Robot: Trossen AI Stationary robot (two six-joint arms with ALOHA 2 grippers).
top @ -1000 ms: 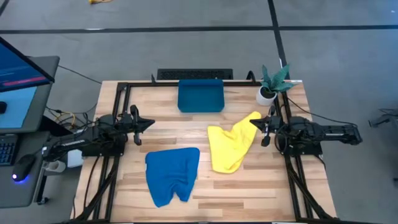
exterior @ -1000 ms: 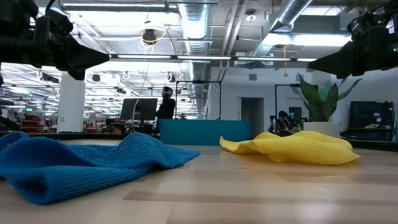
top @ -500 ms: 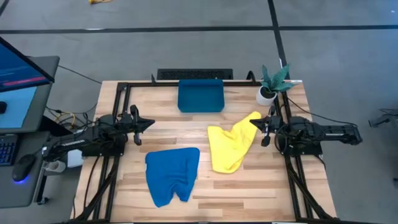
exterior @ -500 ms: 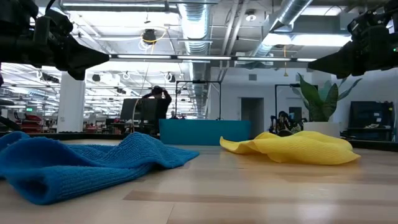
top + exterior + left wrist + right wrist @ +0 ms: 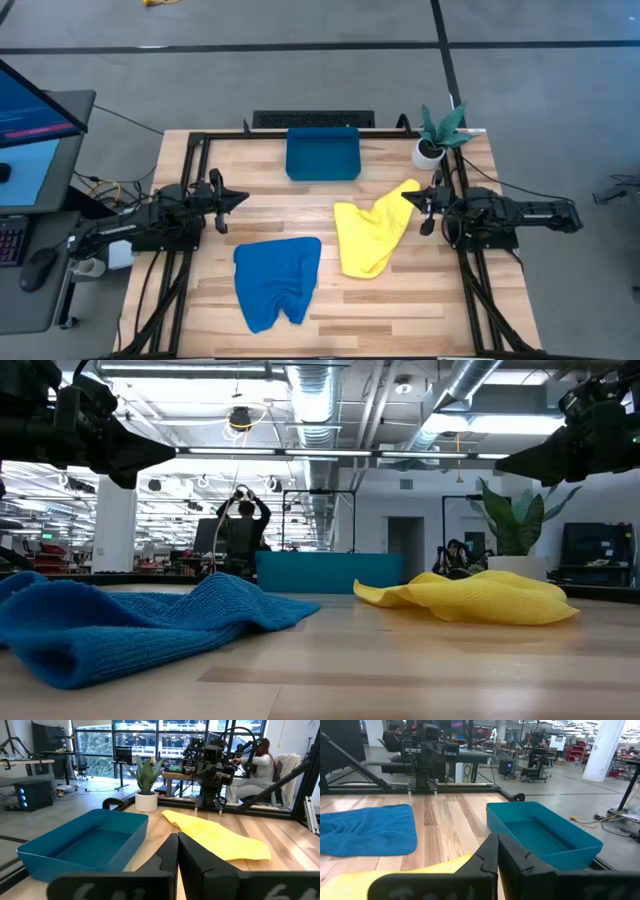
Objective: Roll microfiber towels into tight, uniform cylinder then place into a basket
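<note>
Lying on the pale wooden slatted table [image 5: 300, 215] are two soft microfiber towels: one medium blue towel [image 5: 277, 281], crumpled, at about 7 to 8 o'clock of the table's middle, and one bright yellow towel [image 5: 372, 233], loosely spread with a corner raised, at about 3 o'clock. One shallow rectangular dark-blue plastic basket [image 5: 322, 154] sits at 12 o'clock against the far edge, holding nothing, apart from both towels. One small white pot with a green plant [image 5: 434, 138] stands at about 2 o'clock near the far right corner. Two dark arms, both raised above the tabletop. Left gripper [image 5: 238, 198] at 9 o'clock, pointing inward toward the middle, fingers pressed together, holding nothing, well apart from the blue towel. Right gripper [image 5: 412, 201] at 3 o'clock, pointing inward, fingers together with nothing between them, its tips well above the raised corner of the yellow towel, clear of it. In the low view one person [image 5: 240, 525] stands in the room behind, arms lifted.
</note>
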